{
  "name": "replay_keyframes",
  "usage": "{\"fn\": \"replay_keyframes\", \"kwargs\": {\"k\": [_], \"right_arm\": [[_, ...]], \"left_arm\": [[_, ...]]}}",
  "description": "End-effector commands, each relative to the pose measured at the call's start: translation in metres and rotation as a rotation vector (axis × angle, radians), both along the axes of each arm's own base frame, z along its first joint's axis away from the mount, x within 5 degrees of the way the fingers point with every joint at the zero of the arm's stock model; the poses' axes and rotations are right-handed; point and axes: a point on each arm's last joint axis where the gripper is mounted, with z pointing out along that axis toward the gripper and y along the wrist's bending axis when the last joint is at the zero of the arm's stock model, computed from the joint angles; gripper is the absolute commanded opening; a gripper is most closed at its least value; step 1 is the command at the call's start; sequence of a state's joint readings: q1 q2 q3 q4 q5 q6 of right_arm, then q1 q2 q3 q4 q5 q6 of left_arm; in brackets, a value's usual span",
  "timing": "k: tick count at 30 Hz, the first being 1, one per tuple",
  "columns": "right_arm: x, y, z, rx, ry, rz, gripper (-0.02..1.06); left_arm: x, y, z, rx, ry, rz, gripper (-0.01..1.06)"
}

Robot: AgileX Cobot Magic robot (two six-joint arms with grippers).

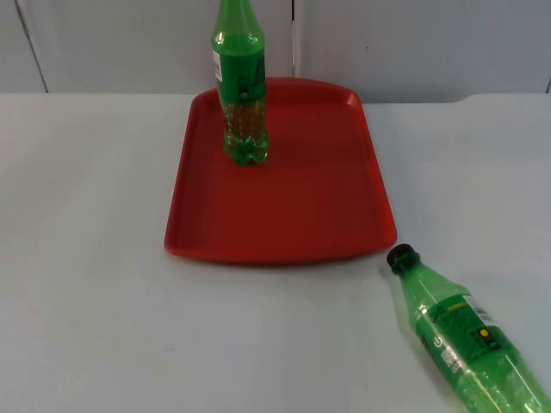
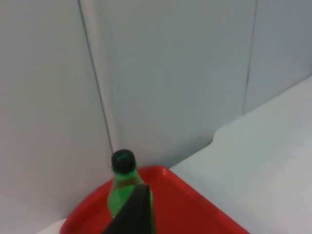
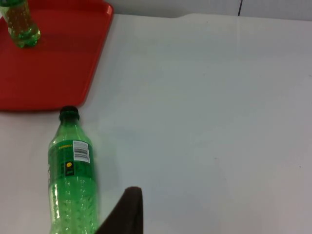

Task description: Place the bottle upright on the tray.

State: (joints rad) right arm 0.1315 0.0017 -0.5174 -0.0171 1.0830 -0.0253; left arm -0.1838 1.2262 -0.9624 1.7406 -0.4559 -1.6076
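The lying bottle (image 1: 465, 340) was flat on the white table (image 1: 86, 301), just off the red tray (image 1: 293, 215) at about five o'clock from the tray's centre, its black cap (image 1: 401, 256) nearest the tray's near right corner without quite touching it. Its long axis ran from that cap at roughly eleven o'clock down to the base at five o'clock. In the right wrist view the same bottle (image 3: 70, 180) lay close beside that arm's fingertip (image 3: 127, 209), cap pointing away toward the tray (image 3: 53, 63), so I judged the right arm the nearer one by far, with the bottle just ahead of it. Whether its fingers stood wide or narrow I couldn't tell. Already on the tray stood a second green bottle (image 1: 241, 86), upright near the far left part at about eleven o'clock. The left wrist view looked past its fingertip (image 2: 132, 214) at that standing bottle (image 2: 126, 190); that arm was on the move, grip likewise unreadable.
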Motion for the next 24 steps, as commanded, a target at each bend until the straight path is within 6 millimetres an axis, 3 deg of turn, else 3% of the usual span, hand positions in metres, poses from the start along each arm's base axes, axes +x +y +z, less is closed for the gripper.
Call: {"fn": "replay_keyframes", "kwargs": {"k": [1, 8, 14, 24], "right_arm": [[0.0, 0.0, 0.0, -0.008, -0.006, -0.004, 1.05], [0.0, 0.0, 0.0, -0.008, -0.006, -0.004, 1.05], [0.0, 0.0, 0.0, -0.008, -0.006, -0.004, 1.05], [0.0, 0.0, 0.0, -0.008, -0.006, -0.004, 1.05]], "left_arm": [[-0.009, 0.005, 0.003, -0.012, -0.012, 0.04, 1.05], [-0.051, 0.019, -0.002, -0.06, -0.026, 0.126, 1.05], [-0.067, 0.021, -0.006, -0.126, 0.005, 0.129, 1.05], [-0.087, 0.004, -0.004, -0.207, 0.104, -0.103, 1.05]]}}
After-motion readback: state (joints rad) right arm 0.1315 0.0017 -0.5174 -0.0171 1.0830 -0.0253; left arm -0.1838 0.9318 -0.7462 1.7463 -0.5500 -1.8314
